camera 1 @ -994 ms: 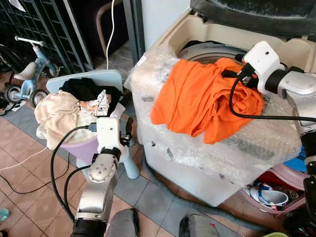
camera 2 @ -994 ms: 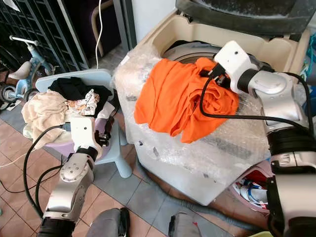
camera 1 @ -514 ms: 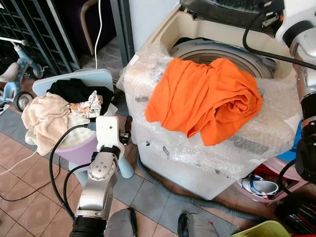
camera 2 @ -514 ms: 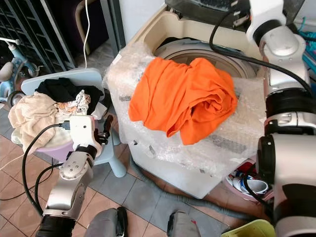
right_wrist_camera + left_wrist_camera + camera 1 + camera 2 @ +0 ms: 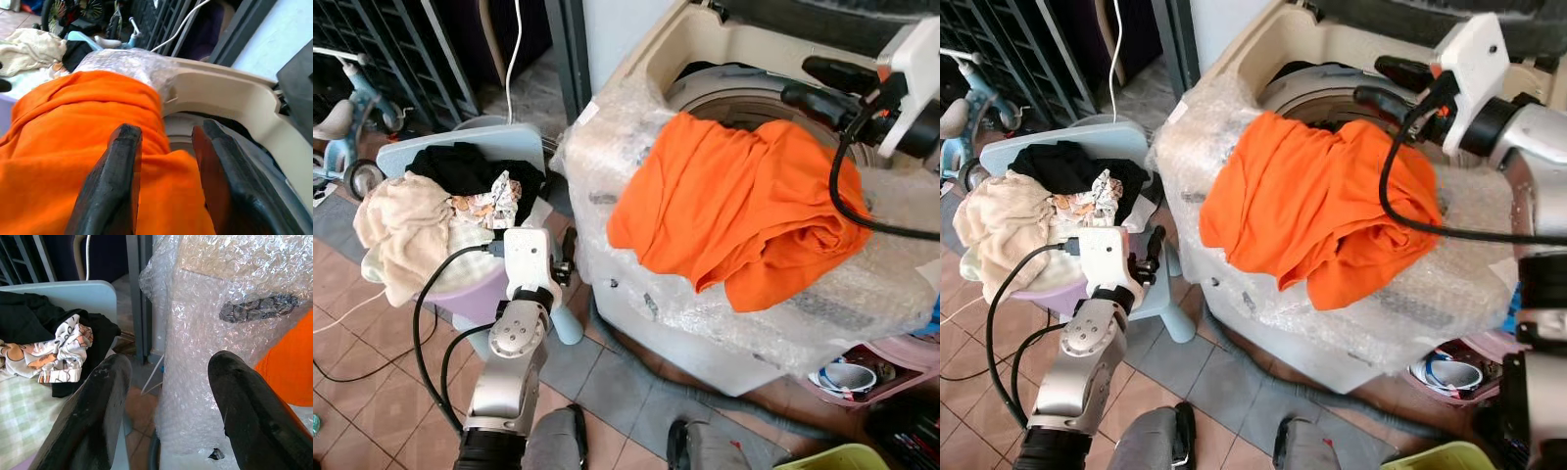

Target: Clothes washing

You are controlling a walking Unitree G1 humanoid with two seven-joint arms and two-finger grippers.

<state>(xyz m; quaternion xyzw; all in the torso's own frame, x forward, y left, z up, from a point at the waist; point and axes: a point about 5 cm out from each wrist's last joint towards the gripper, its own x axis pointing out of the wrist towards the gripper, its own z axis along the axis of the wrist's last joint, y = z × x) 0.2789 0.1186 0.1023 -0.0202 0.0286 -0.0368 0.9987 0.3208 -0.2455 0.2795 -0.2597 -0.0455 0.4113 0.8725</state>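
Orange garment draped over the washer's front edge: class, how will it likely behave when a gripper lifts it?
The orange garment lies in soft folds, so it will probably sag and trail. It looks light. Resting on bubble wrap, it may slide or snag.

We see two silver jointed arms | white boxy wrist housings | looping black cables | left gripper (image 5: 569,257) and right gripper (image 5: 1389,83): long, scuffed matte-black fingers | dark feet below

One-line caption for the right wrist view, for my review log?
Right gripper, fingers open, poised over the orange garment draped on the washing machine's rim.
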